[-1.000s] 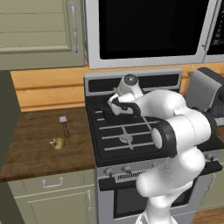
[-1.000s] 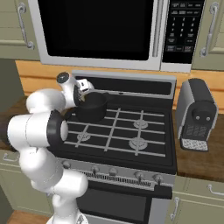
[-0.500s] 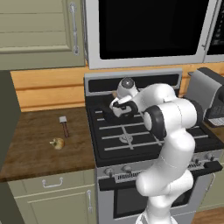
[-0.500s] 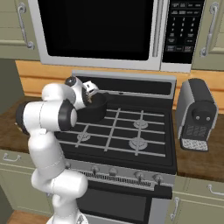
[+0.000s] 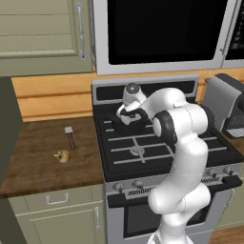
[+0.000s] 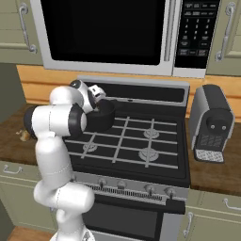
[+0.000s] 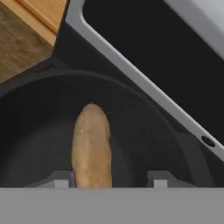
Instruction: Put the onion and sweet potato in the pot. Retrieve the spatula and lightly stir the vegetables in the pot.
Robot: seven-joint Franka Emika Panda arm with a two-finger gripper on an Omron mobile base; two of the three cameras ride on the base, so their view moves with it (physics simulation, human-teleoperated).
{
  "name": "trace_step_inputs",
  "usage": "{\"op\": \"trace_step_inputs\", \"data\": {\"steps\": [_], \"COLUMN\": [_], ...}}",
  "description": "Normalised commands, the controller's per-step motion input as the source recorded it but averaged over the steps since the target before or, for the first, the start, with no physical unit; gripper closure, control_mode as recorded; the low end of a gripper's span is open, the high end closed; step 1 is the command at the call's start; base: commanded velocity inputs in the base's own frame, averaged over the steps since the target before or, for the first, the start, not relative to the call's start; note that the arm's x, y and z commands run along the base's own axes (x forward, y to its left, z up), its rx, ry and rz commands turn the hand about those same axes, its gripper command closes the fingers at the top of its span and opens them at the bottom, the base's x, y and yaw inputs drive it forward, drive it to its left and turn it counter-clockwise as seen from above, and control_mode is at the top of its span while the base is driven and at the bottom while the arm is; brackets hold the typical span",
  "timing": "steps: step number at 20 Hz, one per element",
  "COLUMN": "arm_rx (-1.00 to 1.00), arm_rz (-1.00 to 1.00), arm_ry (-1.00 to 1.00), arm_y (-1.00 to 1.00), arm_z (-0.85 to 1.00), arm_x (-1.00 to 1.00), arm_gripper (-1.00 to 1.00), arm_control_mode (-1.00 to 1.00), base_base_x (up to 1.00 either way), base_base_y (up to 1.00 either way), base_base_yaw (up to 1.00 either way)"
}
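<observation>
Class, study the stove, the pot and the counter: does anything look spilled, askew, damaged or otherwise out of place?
Nothing stands out. The sweet potato lies inside the pot on the stove's back-left burner, below the gripper. The onion and the spatula lie apart on the wooden counter. Nothing looks spilled or damaged.

The pot [image 6: 101, 117] stands on the stove's [image 5: 143, 152] rear left burner, with the sweet potato [image 7: 91, 146] inside it. Left of the stove, on the counter [image 5: 38, 152], the spatula [image 5: 70, 137] lies behind the onion [image 5: 62, 156].
</observation>
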Motion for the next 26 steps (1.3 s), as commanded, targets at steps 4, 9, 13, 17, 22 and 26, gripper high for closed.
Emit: {"op": "trace_step_inputs", "data": {"steps": [4, 9, 13, 17, 22, 26], "arm_rx": [0.00, 0.01, 0.11, 0.22, 0.14, 0.06], "arm_rz": [0.00, 0.00, -0.03, -0.03, -0.01, -0.01], "arm_ry": [-0.02, -0.09, -0.01, 0.16, 0.37, 0.30], "arm_y": [0.00, 0.16, 0.42, 0.85, 1.00, 1.00], "arm_z": [0.07, 0.41, 0.71, 0.37, -0.18, -0.53], "arm_x": [-0.45, -0.99, -1.00, -1.00, -0.90, -0.60], "arm_gripper": [-1.00, -1.00, -1.00, -1.00, -1.00, -1.00], "arm_control_mode": [-1.00, -1.00, -1.00, -1.00, -1.00, -1.00], "base_base_x": [0.00, 0.00, 0.00, 0.00, 0.00, 0.00], "base_base_y": [0.00, 0.00, 0.00, 0.00, 0.00, 0.00], "base_base_yaw": [0.00, 0.00, 0.00, 0.00, 0.00, 0.00]}}
